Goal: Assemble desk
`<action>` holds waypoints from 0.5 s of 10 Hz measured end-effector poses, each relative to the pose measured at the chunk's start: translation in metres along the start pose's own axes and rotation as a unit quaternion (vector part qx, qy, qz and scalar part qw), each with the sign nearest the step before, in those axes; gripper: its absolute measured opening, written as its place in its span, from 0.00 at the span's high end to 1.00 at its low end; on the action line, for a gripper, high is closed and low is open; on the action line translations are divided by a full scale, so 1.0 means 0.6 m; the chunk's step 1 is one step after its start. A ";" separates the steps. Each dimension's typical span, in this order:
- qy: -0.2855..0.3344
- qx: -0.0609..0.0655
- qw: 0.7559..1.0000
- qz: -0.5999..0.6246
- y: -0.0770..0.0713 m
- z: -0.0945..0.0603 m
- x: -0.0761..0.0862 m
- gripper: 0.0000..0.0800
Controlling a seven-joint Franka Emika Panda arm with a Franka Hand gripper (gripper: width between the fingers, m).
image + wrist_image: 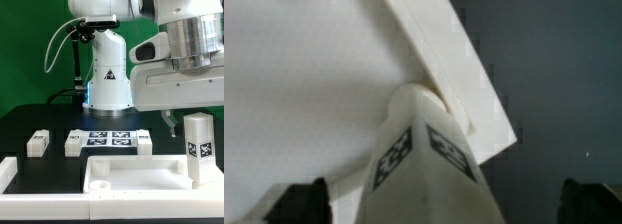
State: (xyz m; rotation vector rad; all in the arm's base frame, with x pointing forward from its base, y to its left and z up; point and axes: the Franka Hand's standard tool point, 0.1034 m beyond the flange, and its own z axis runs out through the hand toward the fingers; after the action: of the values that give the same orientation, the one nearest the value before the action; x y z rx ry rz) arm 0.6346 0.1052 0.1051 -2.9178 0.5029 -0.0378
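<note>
The desk's white tabletop lies at the front with its rim up. It fills much of the wrist view. One white tagged leg stands upright at the tabletop's corner on the exterior view's right. In the wrist view I see this leg end-on. My gripper is over the leg's top. In the wrist view the gripper is open: a dark fingertip shows on each side of the leg, with a gap between each finger and the leg. Three more legs lie on the black table.
The marker board lies flat behind the tabletop, between two of the loose legs. The robot's white base stands at the back centre. A white rail edges the table at the exterior view's left front.
</note>
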 end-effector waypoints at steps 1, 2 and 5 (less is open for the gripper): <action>0.000 0.000 1.000 -0.015 -0.001 -0.001 0.000 0.19; 0.000 0.000 0.999 -0.048 0.000 0.000 0.001 0.19; -0.010 -0.031 0.969 -0.246 -0.022 -0.017 0.011 0.19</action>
State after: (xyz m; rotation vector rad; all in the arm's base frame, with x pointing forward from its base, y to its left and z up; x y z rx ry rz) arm 0.6445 0.1134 0.1173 -3.0200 -0.2370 -0.0607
